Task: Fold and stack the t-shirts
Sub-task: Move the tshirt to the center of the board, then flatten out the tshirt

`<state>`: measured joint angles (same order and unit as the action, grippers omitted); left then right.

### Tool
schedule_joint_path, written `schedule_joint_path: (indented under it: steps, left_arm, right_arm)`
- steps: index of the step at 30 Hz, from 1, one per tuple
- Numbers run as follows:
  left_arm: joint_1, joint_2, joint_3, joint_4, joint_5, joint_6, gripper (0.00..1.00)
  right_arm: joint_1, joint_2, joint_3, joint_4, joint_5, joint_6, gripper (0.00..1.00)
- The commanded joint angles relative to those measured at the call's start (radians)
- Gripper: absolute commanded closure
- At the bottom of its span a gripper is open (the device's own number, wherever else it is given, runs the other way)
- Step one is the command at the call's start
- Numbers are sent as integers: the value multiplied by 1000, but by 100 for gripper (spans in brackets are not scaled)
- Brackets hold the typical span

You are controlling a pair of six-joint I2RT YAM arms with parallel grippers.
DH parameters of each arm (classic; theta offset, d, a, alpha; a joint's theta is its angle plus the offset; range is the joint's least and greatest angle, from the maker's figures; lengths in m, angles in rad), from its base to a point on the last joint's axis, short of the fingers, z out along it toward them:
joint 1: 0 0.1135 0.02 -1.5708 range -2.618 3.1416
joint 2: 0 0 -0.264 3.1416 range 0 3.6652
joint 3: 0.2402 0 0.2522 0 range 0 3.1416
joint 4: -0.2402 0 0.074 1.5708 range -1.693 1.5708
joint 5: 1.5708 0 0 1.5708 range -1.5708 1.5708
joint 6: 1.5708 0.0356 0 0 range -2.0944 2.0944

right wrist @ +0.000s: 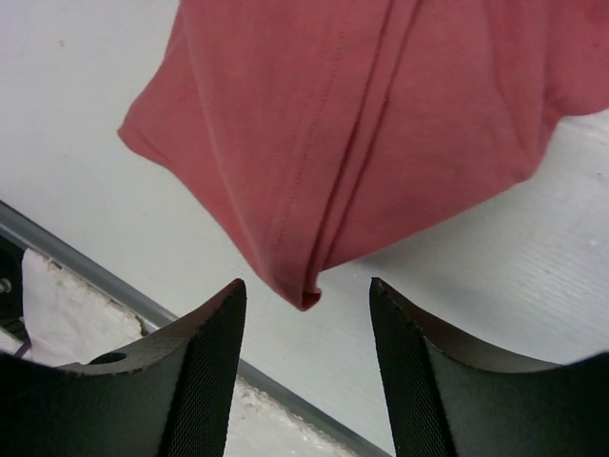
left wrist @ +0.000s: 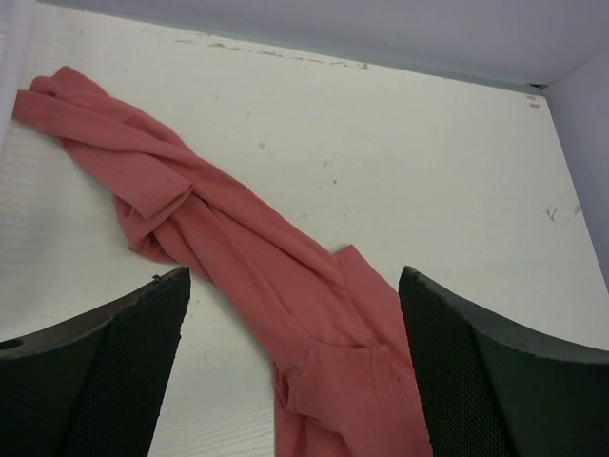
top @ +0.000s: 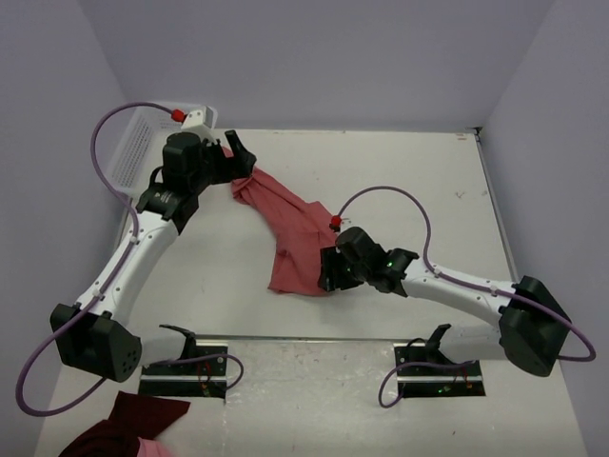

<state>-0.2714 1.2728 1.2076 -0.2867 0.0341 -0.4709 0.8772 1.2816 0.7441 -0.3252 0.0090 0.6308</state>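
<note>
One salmon-red t-shirt (top: 290, 228) lies twisted in a long diagonal band on the white table (top: 419, 190). My left gripper (top: 240, 157) hovers at its far upper end, open and empty. In the left wrist view the shirt (left wrist: 285, 286) runs on the table between my open left gripper's (left wrist: 293, 276) two fingers. My right gripper (top: 328, 273) sits at the shirt's near lower end, open. In the right wrist view the hem corner (right wrist: 306, 297) points into the gap of my open right gripper (right wrist: 304, 286), touching neither finger.
A white basket (top: 143, 143) stands at the back left behind the left arm. A dark maroon cloth bundle with a pink patch (top: 128, 428) lies at the near left, off the table. A metal strip (top: 314, 347) runs along the near edge, also in the right wrist view (right wrist: 95, 276).
</note>
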Motion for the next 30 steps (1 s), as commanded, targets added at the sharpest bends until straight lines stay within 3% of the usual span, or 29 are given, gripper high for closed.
schedule_joint_path:
  steps: [1,13,16,20,22,26,30]
  left_arm:
    - [-3,-4,-28,35,32,8,10]
    - [-3,-15,-77,49,33,21,10]
    - [-3,-16,-83,49,39,23,10]
    - [-3,-16,-97,49,46,25,10]
    - [-3,-18,-106,49,40,31,10]
    - [-3,-29,-141,40,17,46,11]
    - [-14,-36,-158,11,-28,61,11]
  right_arm:
    - [42,12,-11,84,14,56,45]
    - [68,62,-55,124,58,107,51]
    - [68,56,-60,111,77,115,67]
    - [69,33,-51,81,109,113,100]
    - [69,24,-28,55,138,99,100]
    - [72,-23,85,-148,273,64,100]
    - [83,-94,315,-426,442,3,100]
